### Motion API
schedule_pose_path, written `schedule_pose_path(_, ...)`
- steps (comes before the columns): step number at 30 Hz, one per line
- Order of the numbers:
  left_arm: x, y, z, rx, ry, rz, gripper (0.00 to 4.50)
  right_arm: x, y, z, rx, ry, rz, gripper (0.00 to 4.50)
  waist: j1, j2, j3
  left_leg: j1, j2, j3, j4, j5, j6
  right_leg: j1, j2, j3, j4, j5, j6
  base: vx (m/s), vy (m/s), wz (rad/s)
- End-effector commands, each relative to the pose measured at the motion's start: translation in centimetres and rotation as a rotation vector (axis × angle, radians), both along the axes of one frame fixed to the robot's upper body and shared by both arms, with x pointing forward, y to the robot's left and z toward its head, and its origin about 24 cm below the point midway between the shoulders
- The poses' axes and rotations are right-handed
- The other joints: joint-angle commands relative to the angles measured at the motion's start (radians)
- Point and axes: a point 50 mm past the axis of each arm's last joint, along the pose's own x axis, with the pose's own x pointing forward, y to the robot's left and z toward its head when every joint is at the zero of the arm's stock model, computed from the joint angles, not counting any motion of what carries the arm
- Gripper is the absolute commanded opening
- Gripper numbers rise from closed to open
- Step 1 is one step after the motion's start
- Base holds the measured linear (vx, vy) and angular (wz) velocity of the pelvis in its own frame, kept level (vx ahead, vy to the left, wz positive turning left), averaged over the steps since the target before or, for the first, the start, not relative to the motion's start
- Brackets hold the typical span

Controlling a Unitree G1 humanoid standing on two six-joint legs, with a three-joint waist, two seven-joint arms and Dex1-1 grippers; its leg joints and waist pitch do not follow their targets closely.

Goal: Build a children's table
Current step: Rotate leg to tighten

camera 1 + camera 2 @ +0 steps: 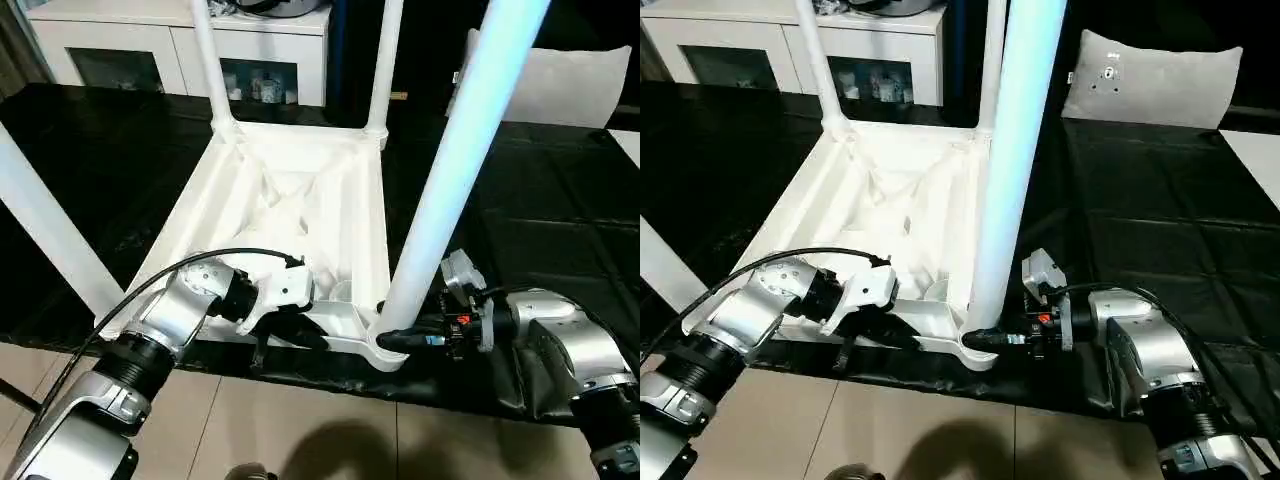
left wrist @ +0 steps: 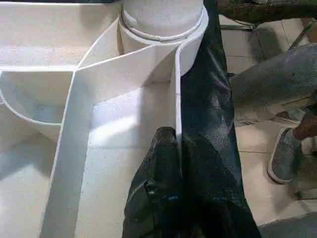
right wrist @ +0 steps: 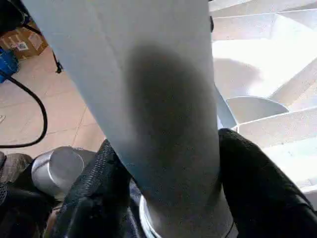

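Standing leg between right jaws

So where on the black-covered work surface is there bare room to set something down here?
Bare black cover lies right of the upturned white plastic table top, up to the grey cushion, and also left of it. The near edge is crowded: the left gripper and right gripper sit by the near-right white tubular leg.
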Motion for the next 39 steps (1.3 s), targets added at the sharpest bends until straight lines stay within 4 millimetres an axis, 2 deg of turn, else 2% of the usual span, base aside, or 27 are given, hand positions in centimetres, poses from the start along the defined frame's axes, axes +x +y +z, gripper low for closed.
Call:
schedule_pose_path(1, 0.1, -0.5, 0.5, -0.028, -0.02, -0.002, 0.0, -0.6, 0.4, 0.4, 0.04, 0.009, 0.017, 2.2, -0.006, -0.008, -0.069, 0.01, 0.037, -0.001, -0.07, -0.172, 0.059, 0.058, -0.055, 0.045, -0.056, -0.263, -0.195, 0.0, 0.0, 0.0)
schedule_pose_path(5, 0.4, -1.0, 0.6, -0.059, -0.02, 0.07, 0.0, -0.9, 0.8, -0.2, 0.052, 0.018, -0.072, 2.1, -0.006, -0.008, -0.067, 0.01, 0.036, -0.001, -0.073, -0.193, 0.049, 0.058, -0.057, 0.045, -0.062, -0.299, -0.182, 0.0, 0.0, 0.0)
schedule_pose_path(8, 0.8, -1.7, 0.6, -0.084, -0.032, 0.152, 0.0, -0.9, 1.5, -0.9, 0.037, 0.012, -0.159, 2.09, -0.012, -0.01, -0.06, 0.013, 0.034, -0.004, -0.078, -0.235, 0.03, 0.055, -0.058, 0.044, -0.071, -0.37, -0.16, 0.0, 0.0, 0.0)
schedule_pose_path(9, 0.8, -1.9, 0.6, -0.091, -0.034, 0.168, 0.0, -0.7, 1.6, -1.1, 0.025, 0.019, -0.191, 2.09, -0.012, -0.002, -0.06, 0.014, 0.033, -0.006, -0.079, -0.247, 0.025, 0.056, -0.058, 0.043, -0.073, -0.391, -0.155, 0.0, 0.0, 0.0)
schedule_pose_path(10, 0.9, -2.1, 0.6, -0.098, -0.036, 0.178, 0.0, -0.4, 1.9, -1.3, 0.009, 0.009, -0.247, 2.09, -0.017, -0.006, -0.057, 0.015, 0.031, -0.006, -0.082, -0.267, 0.017, 0.056, -0.057, 0.041, -0.081, -0.435, -0.136, 0.0, 0.0, 0.0)
schedule_pose_path(12, 1.2, -3.0, 0.7, -0.123, -0.044, 0.237, 0.0, 0.4, 2.3, -1.7, -0.018, -0.011, -0.364, 2.06, -0.036, -0.006, -0.049, 0.021, 0.023, -0.011, -0.084, -0.332, 0.001, 0.054, -0.058, 0.033, -0.099, -0.565, -0.086, 0.0, 0.0, 0.0)
schedule_pose_path(13, 1.4, -3.6, 0.8, -0.141, -0.046, 0.275, 0.0, 1.0, 2.5, -2.0, -0.032, -0.01, -0.443, 2.06, -0.045, -0.008, -0.047, 0.021, 0.022, -0.011, -0.083, -0.338, -0.003, 0.052, -0.058, 0.032, -0.103, -0.589, -0.073, 0.0, 0.0, 0.0)
schedule_pose_path(14, 1.7, -4.4, 0.9, -0.165, -0.047, 0.327, 0.0, 1.7, 2.8, -2.3, -0.046, -0.002, -0.539, 2.05, -0.057, -0.005, -0.048, 0.021, 0.018, -0.014, -0.081, -0.339, -0.014, 0.05, -0.057, 0.028, -0.104, -0.612, -0.065, 0.0, 0.0, 0.0)
schedule_pose_path(15, 1.9, -5.1, 1.0, -0.182, -0.044, 0.359, 0.0, 2.2, 2.9, -2.5, -0.053, 0.007, -0.61, 2.03, -0.073, -0.009, -0.049, 0.018, 0.014, -0.018, -0.077, -0.349, -0.019, 0.053, -0.057, 0.018, -0.111, -0.649, -0.046, 0.0, 0.0, 0.0)
schedule_pose_path(17, 2.1, -5.9, 1.1, -0.2, -0.039, 0.405, 0.0, 2.9, 3.2, -2.7, -0.054, 0.028, -0.708, 2.01, -0.089, -0.007, -0.051, 0.015, 0.01, -0.02, -0.077, -0.347, -0.003, 0.056, -0.055, 0.012, -0.121, -0.651, -0.027, 0.0, 0.0, 0.0)
schedule_pose_path(18, 2.3, -6.5, 1.1, -0.211, -0.04, 0.447, 0.0, 3.4, 3.4, -2.8, -0.052, 0.05, -0.788, 2.01, -0.098, -0.003, -0.051, 0.011, 0.011, -0.021, -0.079, -0.344, 0.002, 0.056, -0.052, 0.012, -0.119, -0.624, -0.033, 0.0, 0.0, 0.0)
schedule_pose_path(19, 2.6, -7.2, 1.2, -0.223, -0.051, 0.496, 0.0, 4.0, 3.5, -3.0, -0.053, 0.071, -0.876, 2.0, -0.109, -0.006, -0.052, 0.011, 0.01, -0.022, -0.078, -0.353, 0.003, 0.053, -0.05, 0.01, -0.118, -0.612, -0.041, 0.0, 0.0, 0.0)
schedule_pose_path(21, 2.8, -7.5, 1.3, -0.228, -0.059, 0.522, 0.0, 4.3, 3.6, -3.0, -0.055, 0.079, -0.922, 2.0, -0.116, -0.008, -0.055, 0.009, 0.006, -0.02, -0.076, -0.341, 0.013, 0.054, -0.05, 0.013, -0.116, -0.594, -0.047, 0.0, 0.0, 0.0)
schedule_pose_path(22, 3.0, -8.5, 1.6, -0.24, -0.091, 0.565, 0.0, 5.0, 4.1, -3.3, -0.084, 0.088, -1.029, 2.0, -0.119, -0.007, -0.055, 0.01, 0.008, -0.018, -0.076, -0.332, 0.021, 0.05, -0.049, 0.016, -0.117, -0.582, -0.054, 0.0, 0.0, 0.0)
schedule_pose_path(24, 3.0, -9.0, 1.7, -0.247, -0.109, 0.571, 0.0, 5.4, 4.4, -3.2, -0.07, 0.087, -1.073, 2.0, -0.122, -0.004, -0.057, 0.008, 0.009, -0.018, -0.077, -0.321, 0.022, 0.051, -0.05, 0.018, -0.113, -0.56, -0.064, 0.0, 0.0, 0.0)
schedule_pose_path(26, 2.8, -9.3, 1.8, -0.249, -0.111, 0.555, 0.0, 5.5, 4.5, -3.2, -0.079, 0.065, -1.074, 2.56, -0.121, -0.004, -0.061, 0.006, 0.012, -0.017, -0.078, -0.292, 0.032, 0.056, -0.051, 0.024, -0.105, -0.494, -0.086, 0.0, 0.0, 0.0)
schedule_pose_path(29, 2.5, -9.3, 1.7, -0.245, -0.116, 0.514, 0.0, 5.4, 4.8, -2.7, -0.079, 0.005, -1.036, 2.8, -0.109, -0.004, -0.067, 0.004, 0.017, -0.01, -0.075, -0.212, 0.054, 0.061, -0.051, 0.035, -0.086, -0.34, -0.147, 0.0, 0.0, 0.0)
schedule_pose_path(30, 2.5, -9.1, 1.7, -0.239, -0.117, 0.511, 0.0, 5.3, 4.8, -2.6, -0.067, -0.008, -1.026, 3.04, -0.106, -0.005, -0.068, 0.0, 0.017, -0.009, -0.075, -0.191, 0.059, 0.065, -0.05, 0.036, -0.081, -0.309, -0.156, 0.061, -0.025, 0.05)
schedule_pose_path(31, 2.5, -8.9, 1.6, -0.235, -0.121, 0.5, 0.0, 5.2, 4.6, -2.3, -0.049, -0.024, -1.014, 3.04, -0.096, -0.004, -0.069, 0.001, 0.018, -0.007, -0.074, -0.164, 0.069, 0.065, -0.051, 0.038, -0.076, -0.264, -0.168, 0.0, 0.0, 0.0)
schedule_pose_path(35, 2.4, -7.7, 1.3, -0.22, -0.135, 0.433, 0.0, 4.6, 3.0, -1.7, -0.034, -0.089, -0.971, 3.36, -0.083, -0.005, -0.078, -0.004, 0.018, -0.007, -0.067, -0.077, 0.098, 0.074, -0.05, 0.04, -0.056, -0.13, -0.201, 0.0, 0.0, 0.0)
schedule_pose_path(36, 2.3, -6.9, 1.1, -0.202, -0.15, 0.391, 0.0, 4.1, 2.1, -1.4, -0.033, -0.119, -0.911, 3.56, -0.079, -0.005, -0.076, -0.003, 0.019, -0.005, -0.066, -0.072, 0.111, 0.071, -0.049, 0.04, -0.054, -0.104, -0.211, 0.0, 0.0, 0.0)
schedule_pose_path(37, 2.2, -6.4, 1.0, -0.19, -0.154, 0.357, 0.0, 3.5, 1.4, -1.2, -0.022, -0.13, -0.864, 3.56, -0.075, -0.011, -0.073, -0.003, 0.02, -0.004, -0.067, -0.089, 0.122, 0.073, -0.048, 0.04, -0.057, -0.115, -0.209, 0.0, 0.0, 0.0)
schedule_pose_path(38, 2.1, -6.0, 0.9, -0.183, -0.156, 0.328, 0.0, 3.0, 1.0, -1.0, -0.01, -0.133, -0.826, 3.62, -0.07, -0.007, -0.073, 0.001, 0.02, -0.003, -0.066, -0.1, 0.126, 0.072, -0.049, 0.041, -0.058, -0.126, -0.206, 0.0, 0.0, 0.0)
schedule_pose_path(39, 2.1, -5.8, 0.9, -0.18, -0.156, 0.316, 0.0, 2.8, 0.8, -0.9, -0.005, -0.134, -0.811, 3.7, -0.065, -0.008, -0.07, 0.003, 0.025, -0.002, -0.068, -0.12, 0.13, 0.069, -0.051, 0.043, -0.061, -0.151, -0.204, 0.0, 0.0, 0.0)
